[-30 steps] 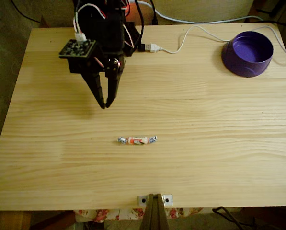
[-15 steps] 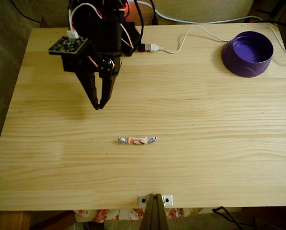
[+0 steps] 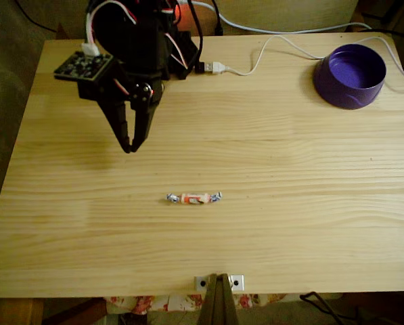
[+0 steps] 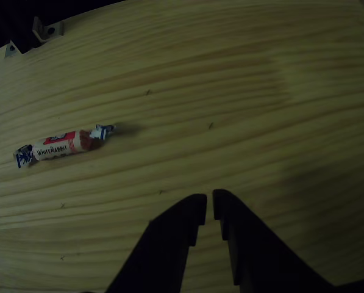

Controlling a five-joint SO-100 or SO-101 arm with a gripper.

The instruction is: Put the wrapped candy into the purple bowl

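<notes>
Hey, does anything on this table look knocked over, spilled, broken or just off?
Nothing stands out. The wrapped candy lies flat and intact on the bare wooden table, the purple bowl sits upright near the far right corner, and the gripper hangs above the wood, touching nothing.

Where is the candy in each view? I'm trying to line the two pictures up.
Fixed view: the candy lies near the table's middle, below and right of the gripper.
Other view: the candy lies at left, up and left of the gripper.
Shared landmark: the metal bracket at the table edge.
</notes>
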